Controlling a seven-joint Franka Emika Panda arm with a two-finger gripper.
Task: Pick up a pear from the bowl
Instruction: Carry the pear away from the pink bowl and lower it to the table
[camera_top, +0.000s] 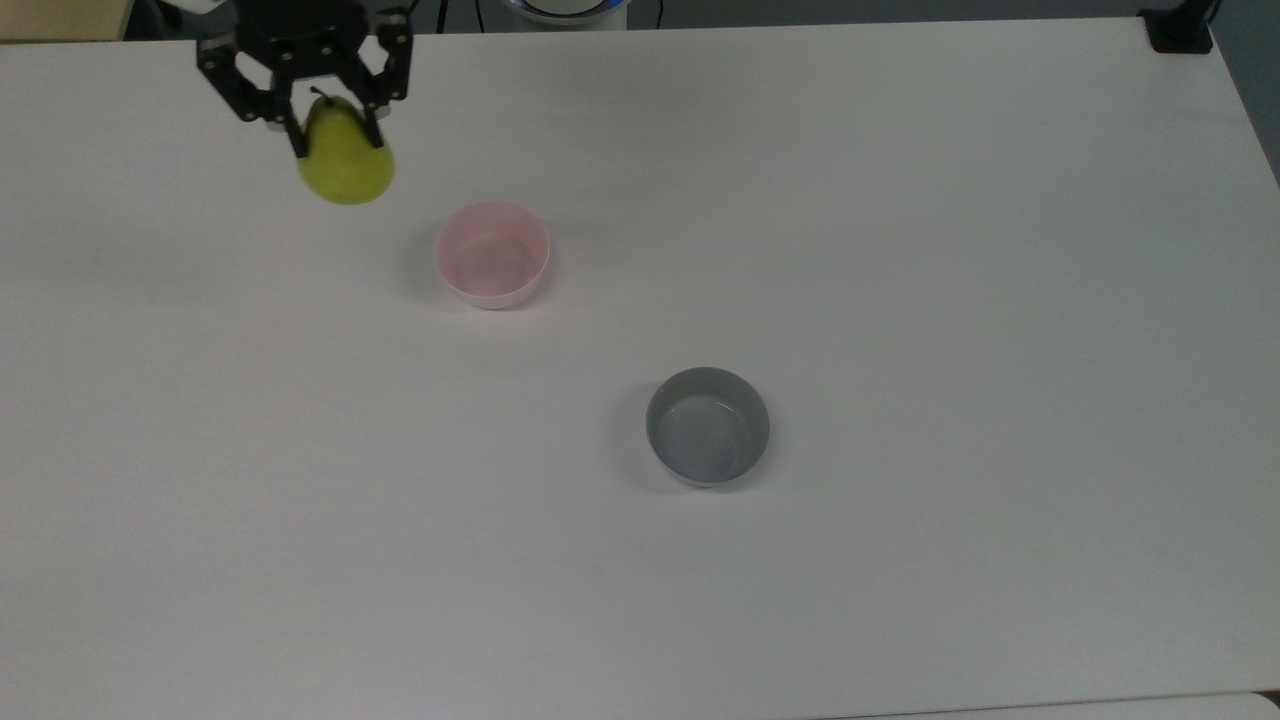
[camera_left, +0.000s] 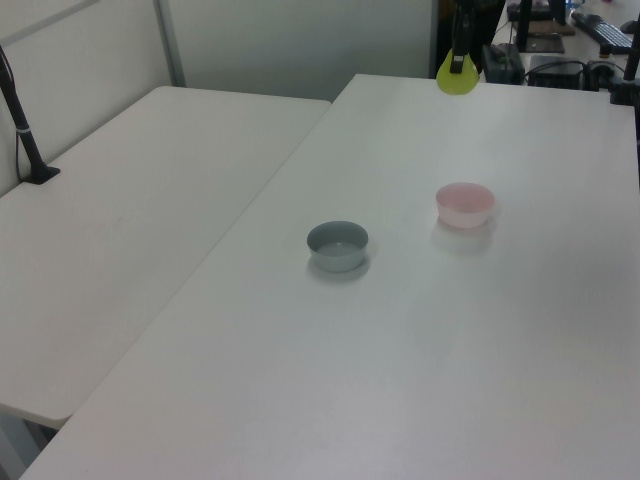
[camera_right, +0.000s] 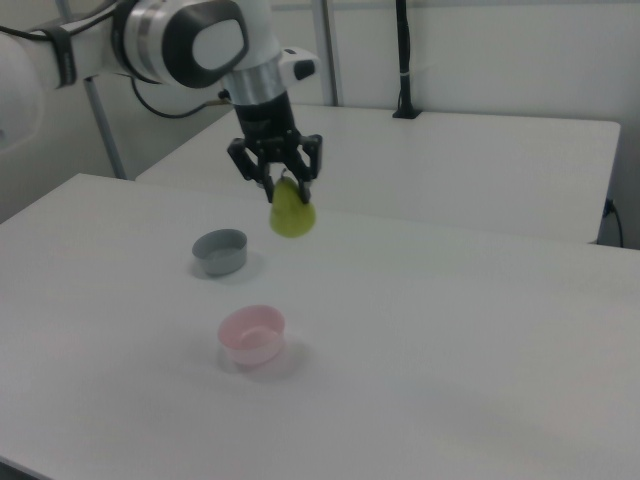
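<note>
Above the white worktop (camera_top: 900, 250), near its far-left corner in the top view, the hand (camera_top: 335, 128) grips the pear (camera_top: 345, 165); 2 bowls, the pink bowl (camera_top: 492, 254) and a grey bowl (camera_top: 708, 426), stand empty.

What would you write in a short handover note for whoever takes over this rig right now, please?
End effector: shut on the pear, gripping its upper part near the stem, held in the air.
Pink bowl: empty on the white table; the pear hangs clear of it, off to the top view's left.
Grey bowl: empty, standing apart from the pink one.
Done: pear is out of the bowl and lifted.
Left: nothing for the pick itself; just keep the grip secure.
</note>
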